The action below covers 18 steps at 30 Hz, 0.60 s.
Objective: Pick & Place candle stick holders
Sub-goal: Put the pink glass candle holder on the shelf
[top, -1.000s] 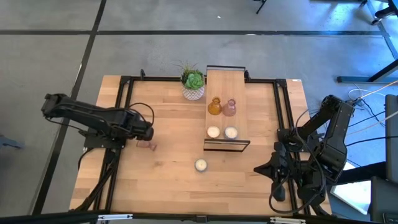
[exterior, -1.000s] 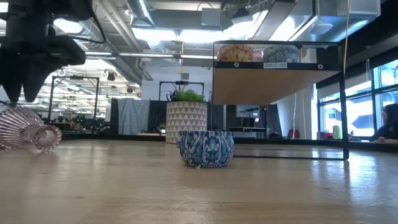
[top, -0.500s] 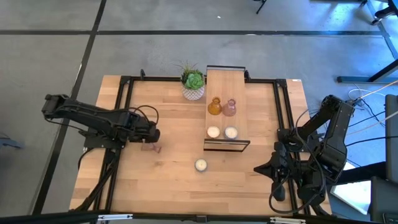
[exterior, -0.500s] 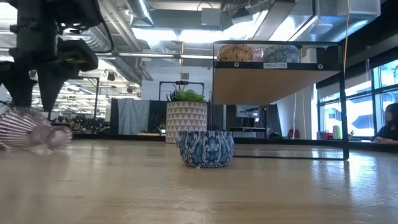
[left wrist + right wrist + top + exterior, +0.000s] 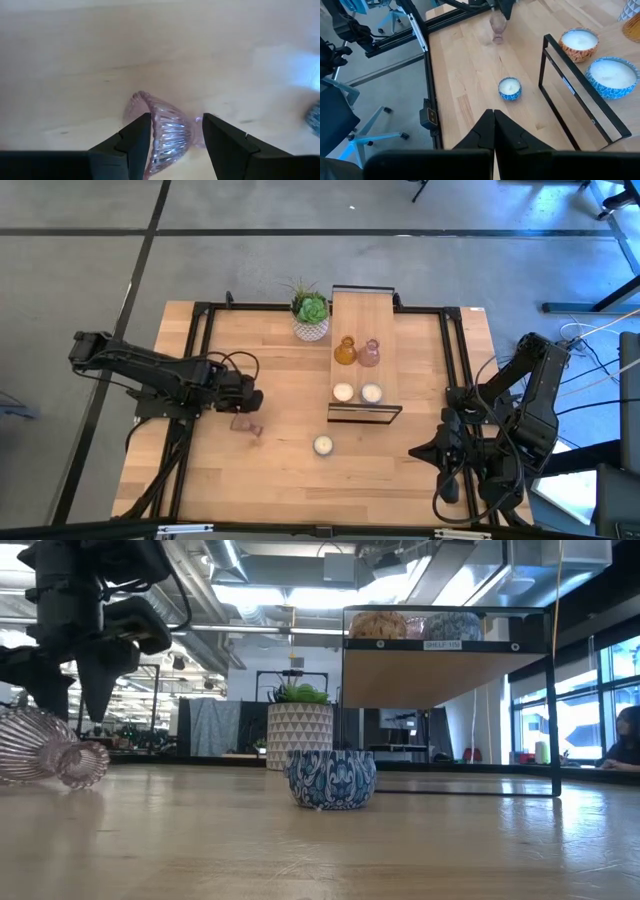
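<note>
One pale pink candle stick holder [image 5: 247,424] lies on its side on the table's left half, its ribbed bowl [image 5: 28,745] and foot rim [image 5: 85,764] on the wood. My left gripper [image 5: 78,712] hangs open just over it, pointing steeply down. In the left wrist view its fingers stand on either side of the bowl [image 5: 170,132] without touching it. An amber holder [image 5: 345,351] and a second pink holder [image 5: 369,353] stand upright on the wooden shelf top [image 5: 362,310]. My right gripper [image 5: 493,120] waits shut, raised over the table's right edge.
Two candles [image 5: 343,392] [image 5: 371,392] sit on the shelf's near end. A blue patterned candle [image 5: 323,445] stands on the table in front of the shelf. A green plant in a white pot [image 5: 311,315] stands at the far edge. Bare wood lies around the fallen holder.
My left gripper has moved down and toward the table's right, tipped more steeply downward, and opened wider. The fallen pink holder has shifted a little toward the table's near right, still on its side.
</note>
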Each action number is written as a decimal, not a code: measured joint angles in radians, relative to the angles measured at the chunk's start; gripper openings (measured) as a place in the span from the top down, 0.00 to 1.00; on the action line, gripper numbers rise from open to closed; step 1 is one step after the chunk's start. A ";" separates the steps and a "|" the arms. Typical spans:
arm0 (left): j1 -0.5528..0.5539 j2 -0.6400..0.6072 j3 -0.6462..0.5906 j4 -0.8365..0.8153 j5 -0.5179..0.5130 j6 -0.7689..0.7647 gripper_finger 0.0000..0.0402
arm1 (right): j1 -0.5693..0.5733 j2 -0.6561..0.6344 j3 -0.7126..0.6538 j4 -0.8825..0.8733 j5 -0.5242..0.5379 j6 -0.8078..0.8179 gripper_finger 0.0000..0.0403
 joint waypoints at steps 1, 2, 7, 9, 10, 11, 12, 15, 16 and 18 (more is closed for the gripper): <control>-0.004 0.000 0.000 0.006 0.007 0.000 0.57 | 0.000 0.000 0.000 -0.001 0.000 0.000 1.00; -0.008 0.000 0.000 0.010 0.014 0.000 0.57 | 0.000 0.000 0.000 -0.001 0.000 0.000 1.00; -0.029 0.000 0.000 0.012 0.067 0.008 0.57 | 0.000 0.000 0.000 -0.001 0.000 0.000 1.00; -0.041 0.000 0.000 0.010 0.099 0.018 0.58 | 0.000 0.000 0.000 -0.001 0.001 0.000 1.00; -0.047 0.000 0.000 0.010 0.108 0.025 0.58 | 0.000 0.000 0.000 -0.001 0.001 0.000 1.00; -0.054 0.000 0.000 0.010 0.110 0.026 0.58 | 0.000 0.000 0.000 -0.001 0.001 0.000 1.00; -0.061 0.000 0.000 0.010 0.111 0.026 0.59 | 0.000 0.000 0.000 -0.001 0.001 0.000 1.00; -0.077 0.000 0.000 0.014 0.111 0.019 0.61 | 0.000 0.000 0.000 -0.001 0.001 0.000 1.00; -0.081 0.000 0.000 0.019 0.111 0.019 0.62 | 0.000 0.000 0.000 -0.001 0.001 0.000 1.00; -0.087 0.000 0.000 0.036 0.111 0.015 0.64 | 0.000 0.000 0.000 -0.001 0.001 0.000 1.00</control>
